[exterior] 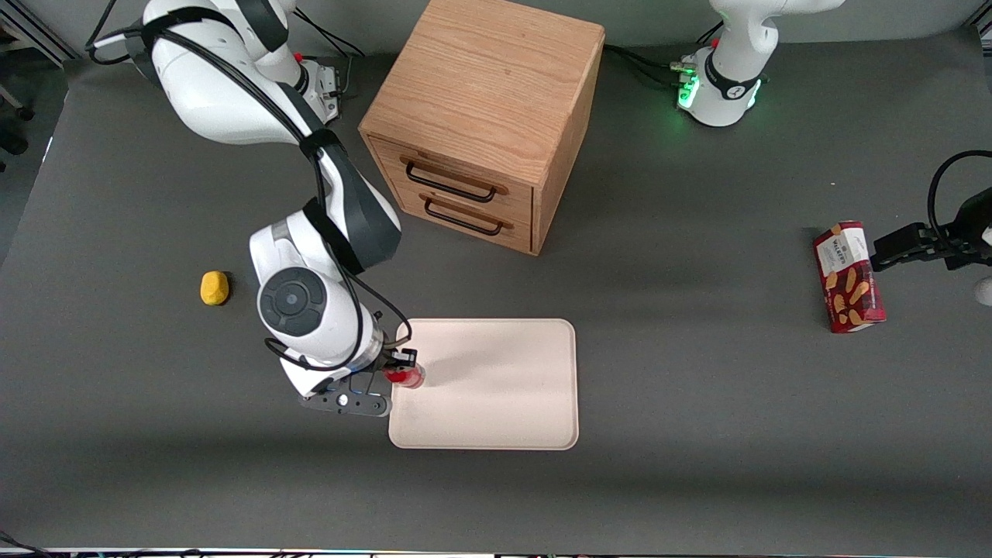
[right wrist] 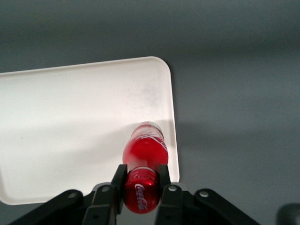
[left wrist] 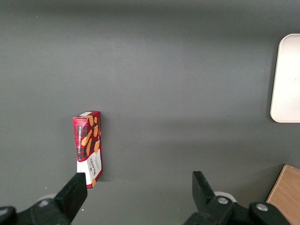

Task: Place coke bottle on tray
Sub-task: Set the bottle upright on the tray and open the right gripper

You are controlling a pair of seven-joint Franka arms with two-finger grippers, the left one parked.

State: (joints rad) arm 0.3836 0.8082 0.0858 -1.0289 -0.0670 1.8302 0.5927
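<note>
Grey desk (exterior: 697, 434) carries a yellow lump (exterior: 215, 287) toward the working arm's end; the gripper (right wrist: 142, 178), fingers (right wrist: 164, 177) clamped on the coke bottle (right wrist: 143, 161), hangs over the tray (exterior: 496, 387) edge; wooden drawer cabinet (exterior: 488, 116) stands farther from the camera; biscuit box (exterior: 849, 277) lies toward the parked arm's end.

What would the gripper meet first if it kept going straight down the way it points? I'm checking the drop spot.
The tray. The gripper, shut on the bottle, points down over the tray's edge nearest the working arm; the bottle's base would likely land there first, though its height is unclear.
</note>
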